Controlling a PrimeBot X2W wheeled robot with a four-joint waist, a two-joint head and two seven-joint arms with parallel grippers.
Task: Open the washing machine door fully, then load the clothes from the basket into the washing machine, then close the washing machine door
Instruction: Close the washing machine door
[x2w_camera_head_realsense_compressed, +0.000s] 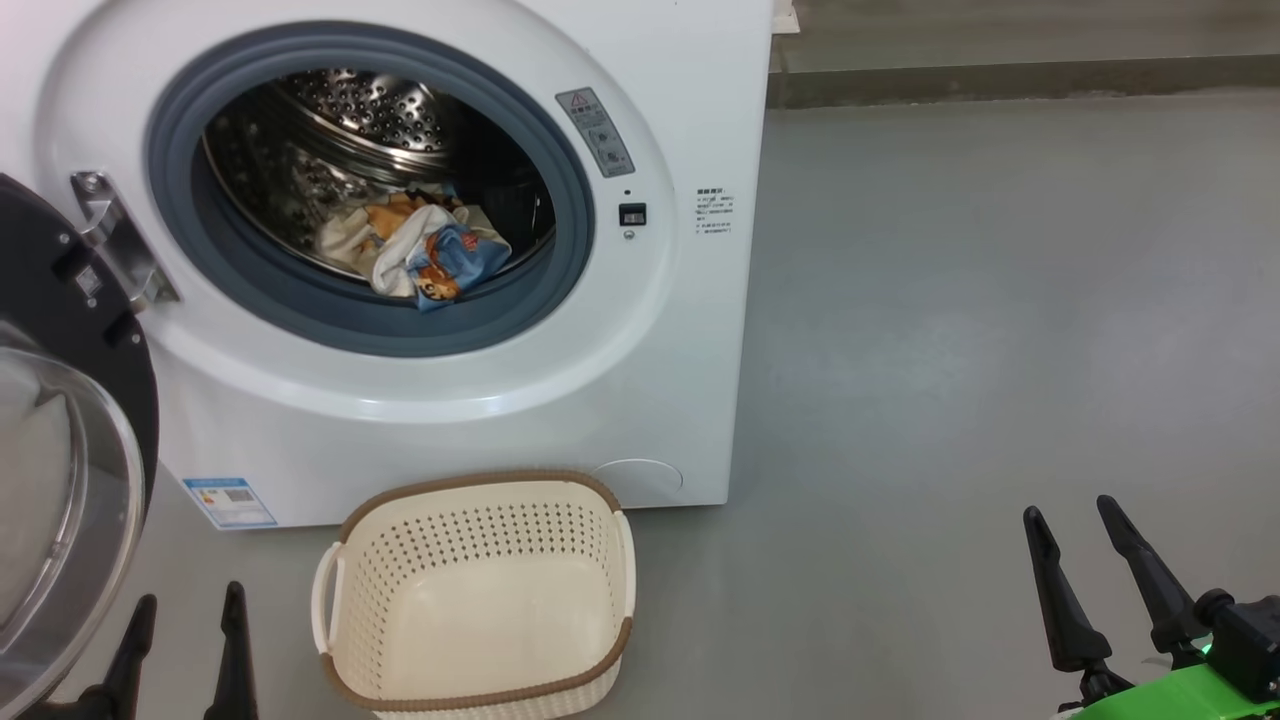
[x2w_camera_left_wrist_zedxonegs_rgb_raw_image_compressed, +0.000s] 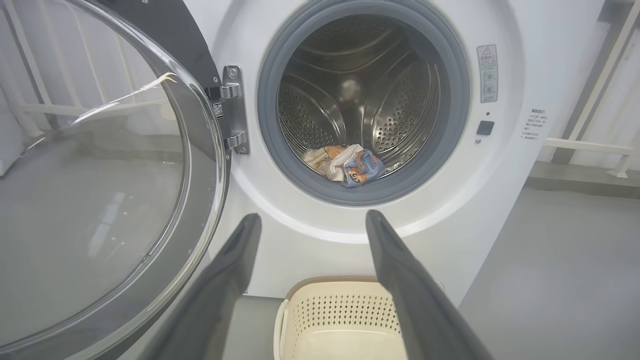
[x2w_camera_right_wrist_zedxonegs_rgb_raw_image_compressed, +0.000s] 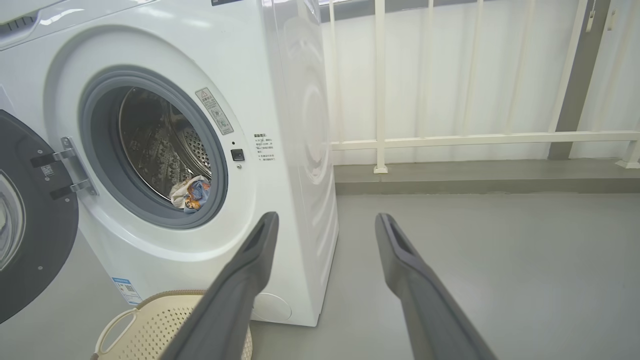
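Note:
The white washing machine (x2w_camera_head_realsense_compressed: 660, 330) stands with its door (x2w_camera_head_realsense_compressed: 60, 470) swung open to the left; the glass bowl (x2w_camera_left_wrist_zedxonegs_rgb_raw_image_compressed: 100, 200) bulges toward me. Cream and light blue clothes (x2w_camera_head_realsense_compressed: 425, 250) lie at the front of the steel drum (x2w_camera_left_wrist_zedxonegs_rgb_raw_image_compressed: 350, 100). They also show in the two wrist views, clothes (x2w_camera_left_wrist_zedxonegs_rgb_raw_image_compressed: 347, 162) and clothes (x2w_camera_right_wrist_zedxonegs_rgb_raw_image_compressed: 192, 194). The cream basket (x2w_camera_head_realsense_compressed: 480, 600) sits on the floor before the machine with nothing in it. My left gripper (x2w_camera_head_realsense_compressed: 190, 600) is open at the lower left, beside the door. My right gripper (x2w_camera_head_realsense_compressed: 1075, 510) is open at the lower right, holding nothing.
Grey floor (x2w_camera_head_realsense_compressed: 1000, 350) spreads out to the machine's right. A white railing (x2w_camera_right_wrist_zedxonegs_rgb_raw_image_compressed: 480, 137) on a low kerb runs behind. The open door's hinge (x2w_camera_head_realsense_compressed: 110, 240) sits on the machine's left side, and the door reaches out near my left gripper.

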